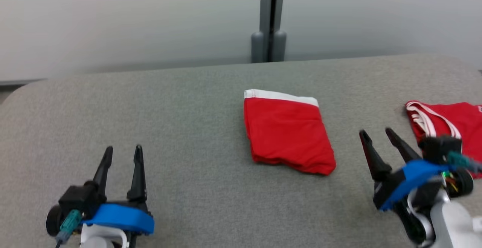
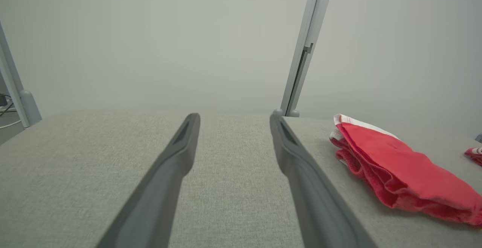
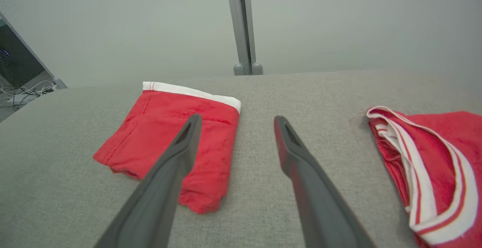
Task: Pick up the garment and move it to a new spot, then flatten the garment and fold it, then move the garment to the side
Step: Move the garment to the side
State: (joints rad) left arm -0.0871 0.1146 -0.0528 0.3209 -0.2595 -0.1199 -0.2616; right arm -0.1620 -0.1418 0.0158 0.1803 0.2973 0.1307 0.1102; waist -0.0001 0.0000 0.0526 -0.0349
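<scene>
A red garment with a white waistband lies folded into a compact rectangle near the middle of the grey table; it also appears as the red garment and the red garment in the wrist views. My left gripper stands open at the lower left, well apart from the garment, with nothing between its fingers. My right gripper stands open just right of the garment, above the cloth-covered surface, holding nothing.
A second red garment with white stripes lies at the table's right edge, behind my right wrist; it shows as the striped garment too. A grey post rises behind the table's far edge. Cables lie on the floor at left.
</scene>
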